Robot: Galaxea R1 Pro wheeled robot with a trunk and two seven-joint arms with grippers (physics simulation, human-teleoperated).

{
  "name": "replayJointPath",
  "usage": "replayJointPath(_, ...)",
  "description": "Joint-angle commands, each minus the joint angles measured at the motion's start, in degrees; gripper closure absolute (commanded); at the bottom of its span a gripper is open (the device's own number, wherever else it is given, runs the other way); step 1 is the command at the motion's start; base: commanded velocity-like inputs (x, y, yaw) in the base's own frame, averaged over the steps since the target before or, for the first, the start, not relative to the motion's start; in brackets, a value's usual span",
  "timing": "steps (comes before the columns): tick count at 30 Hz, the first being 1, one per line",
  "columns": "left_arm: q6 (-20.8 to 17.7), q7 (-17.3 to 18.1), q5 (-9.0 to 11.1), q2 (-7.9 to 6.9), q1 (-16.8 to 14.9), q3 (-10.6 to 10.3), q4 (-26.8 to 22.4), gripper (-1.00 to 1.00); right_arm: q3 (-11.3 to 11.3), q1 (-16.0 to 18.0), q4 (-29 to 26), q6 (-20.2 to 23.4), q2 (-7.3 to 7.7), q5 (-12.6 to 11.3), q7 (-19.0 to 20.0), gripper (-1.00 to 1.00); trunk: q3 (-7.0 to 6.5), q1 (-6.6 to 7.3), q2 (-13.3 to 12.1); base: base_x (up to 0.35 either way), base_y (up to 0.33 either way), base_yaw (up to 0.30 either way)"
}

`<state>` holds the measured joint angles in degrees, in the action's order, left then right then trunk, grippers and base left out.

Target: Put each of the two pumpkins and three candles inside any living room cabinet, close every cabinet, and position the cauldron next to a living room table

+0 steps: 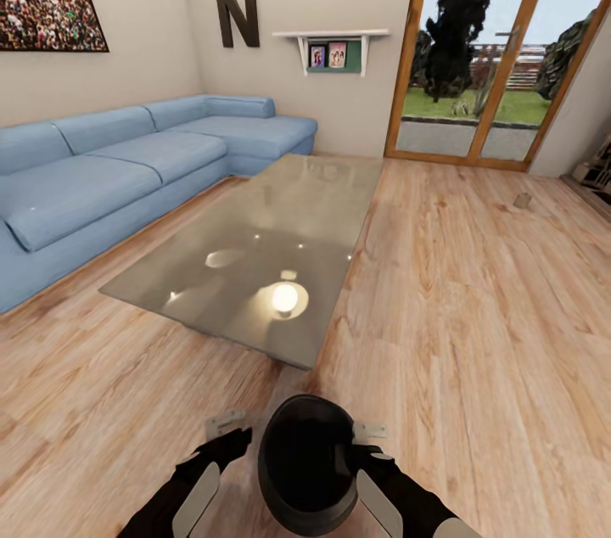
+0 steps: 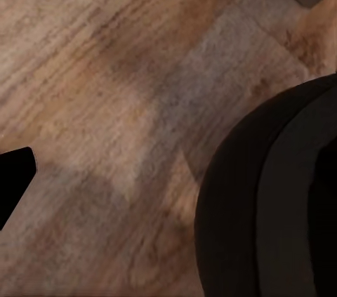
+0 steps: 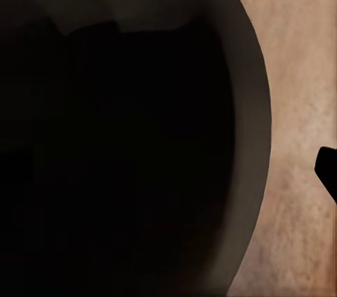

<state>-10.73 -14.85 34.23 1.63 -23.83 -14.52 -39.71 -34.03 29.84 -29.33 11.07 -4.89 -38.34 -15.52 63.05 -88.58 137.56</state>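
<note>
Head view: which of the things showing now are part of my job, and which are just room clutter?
Job:
cauldron, between left gripper and right gripper
glass table, just ahead of it
small tan object far right on the floor, possibly a candle; too small to tell

Not the job:
blue sofa
letter N
wall shelf with photos
patio door

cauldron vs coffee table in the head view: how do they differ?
Colour: the squat round matte-black cauldron is opaque; the low coffee table's greyish glass top is glossy and mirrors lamp light.
Shape: the cauldron is a rounded, wide-mouthed pot; the coffee table is a flat rectangular slab.
Place: the cauldron sits between the left end effector and right end effector; the coffee table stands farther ahead, beside the blue sofa.
Both are over the wooden floor.
</note>
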Motion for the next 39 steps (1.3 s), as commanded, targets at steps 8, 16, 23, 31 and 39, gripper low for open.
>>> replayJointPath(8, -0.66, -0.76, 0.72, -0.03, 0.23, 0.28, 0.07, -1.00, -0.43, 0.05, -0.11, 0.18, 0.02, -0.42, -0.48, -1.00, -1.39, 1.77, -3.20, -0.021, 0.000, 0.000)
replayJointPath(16, -0.86, -0.79, 0.99, -0.11, 0.38, 0.44, 0.55, -1.00, -0.43, 0.05, -0.11, -0.22, -0.05, -0.42, -0.48, -1.00, -2.83, 3.53, -6.41, -0.112, 0.000, 0.000)
replayJointPath(23, -0.87, -0.80, 1.14, -0.13, 0.44, 0.45, 0.68, -1.00, -0.42, 0.06, -0.11, -0.48, -0.01, -0.42, -0.49, -1.00, -4.08, 5.07, -9.22, -0.004, 0.000, 0.000)
replayJointPath(31, -0.87, -0.80, 1.18, -0.23, 0.45, 0.50, 1.17, -1.00, -0.34, 0.07, -0.11, -0.49, -0.01, -0.43, -0.60, -1.00, -5.52, 6.82, -12.43, -0.147, 0.000, 0.000)
replayJointPath(39, -0.87, -0.79, 1.19, -0.23, 0.45, 0.45, 1.22, -1.00, -0.36, 0.07, -0.11, 0.02, -0.16, -0.42, -0.68, -1.00, -6.96, 8.58, -15.64, -0.019, 0.000, 0.000)
